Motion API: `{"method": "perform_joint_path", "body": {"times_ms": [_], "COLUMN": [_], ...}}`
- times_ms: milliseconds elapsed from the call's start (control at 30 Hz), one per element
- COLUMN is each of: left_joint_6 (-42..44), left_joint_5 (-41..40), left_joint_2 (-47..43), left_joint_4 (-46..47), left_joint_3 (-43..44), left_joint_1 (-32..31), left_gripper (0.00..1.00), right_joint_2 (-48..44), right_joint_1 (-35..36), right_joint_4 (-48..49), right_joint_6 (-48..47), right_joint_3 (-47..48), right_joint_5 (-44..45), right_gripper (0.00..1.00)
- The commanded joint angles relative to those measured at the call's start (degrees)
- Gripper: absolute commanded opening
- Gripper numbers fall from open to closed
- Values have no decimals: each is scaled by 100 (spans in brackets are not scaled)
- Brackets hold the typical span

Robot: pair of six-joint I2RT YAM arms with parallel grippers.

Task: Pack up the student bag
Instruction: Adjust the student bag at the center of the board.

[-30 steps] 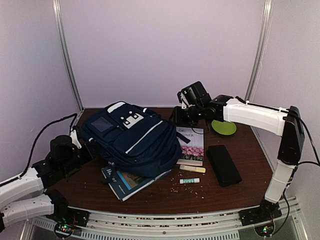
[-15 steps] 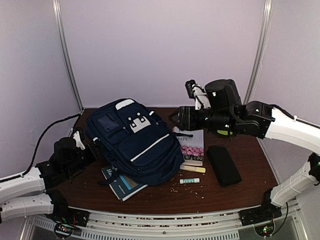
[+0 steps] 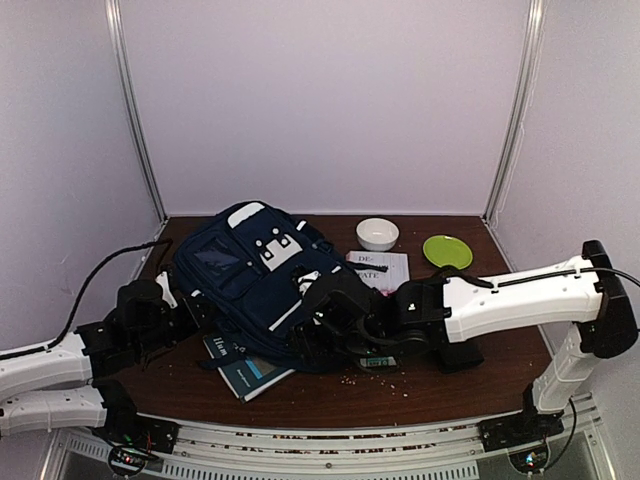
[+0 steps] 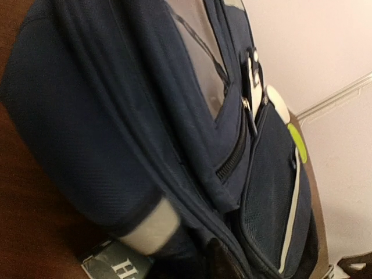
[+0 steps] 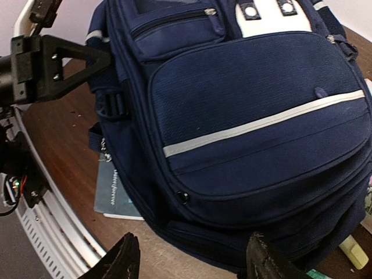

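Dark brown table (image 3: pixel 300 398) enclosed by pale lilac walls. The student bag (image 3: pixel 250 275) lies front-up, left of centre, its near end resting over a grey-blue book (image 3: pixel 245 368). The fabric is navy mesh; a pale grey stripe crosses the large front pocket, a white patch with two studs sits near the top, and zipped pockets lie beside it. The right gripper (image 5: pixel 192 258) hovers at the bag's near right edge, fingers spread, nothing between them. The left gripper (image 3: pixel 188 308) sits at the bag's left side; whether it pinches fabric cannot be told. A white bowl (image 3: pixel 378 233) and a green plate (image 3: pixel 447 250) stand behind.
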Motion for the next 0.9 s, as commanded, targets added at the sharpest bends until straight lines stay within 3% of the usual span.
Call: {"method": "perform_joint_path", "body": {"times_ms": [0, 67, 200, 367, 467, 700, 867], "left_joint_6": [-1, -42, -205, -624, -941, -1673, -1591], "left_joint_5": [402, 402, 356, 669, 903, 1122, 589], "left_joint_2": [-316, -542, -1042, -1433, -1575, -1763, -1613], "left_joint_4": [-501, -791, -1241, -1384, -1235, -1183, -1042], "left_joint_3": [222, 174, 10, -355, -598, -969, -986], "left_joint_1": [-84, -84, -90, -84, -85, -85, -76], "left_gripper": [51, 65, 74, 79, 97, 98, 98], "right_joint_2": [177, 178, -104, -203, -249, -347, -301], "right_joint_1": [-26, -54, -47, 75, 158, 315, 342], "right_joint_4": [-535, -618, -245, 219, 606, 1039, 1389], "right_joint_6": [-198, -134, -62, 119, 412, 752, 973], "right_joint_3": [383, 415, 280, 188, -63, -410, -601], "right_joint_5": [802, 810, 474, -695, -1044, -1020, -1129], "right_gripper": [63, 63, 62, 60, 60, 60, 60]}}
